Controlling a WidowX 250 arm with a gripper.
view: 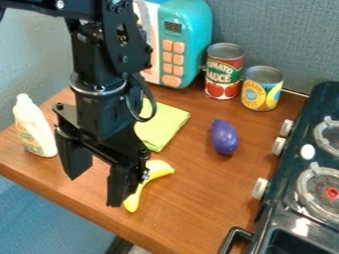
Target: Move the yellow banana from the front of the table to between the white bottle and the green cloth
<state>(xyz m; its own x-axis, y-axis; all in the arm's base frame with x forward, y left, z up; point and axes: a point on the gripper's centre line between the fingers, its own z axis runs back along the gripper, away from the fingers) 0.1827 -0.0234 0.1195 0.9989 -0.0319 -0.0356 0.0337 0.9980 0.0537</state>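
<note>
Black end effector (94, 192), spread wide, beside a toy banana (151, 173).
The two fingers stand well apart, pointing down above the near edge of the wooden worktop (192, 198); the banana lies just beside one of them in the view, toward that same edge, contact not discernible. Behind the arm, a folded yellow-green cloth (162, 126), partly hidden. Toward the left end of the near edge, one upright white bottle (34, 124), labelled. Between cloth and stove (301, 171), one purple toy eggplant (224, 137). Along the back edge: a teal toy microwave (190, 30) with orange buttons, a tomato sauce can (224, 72) and a yellow-and-blue can (262, 89). The black stove, with white knobs, adjoins the right edge.
</note>
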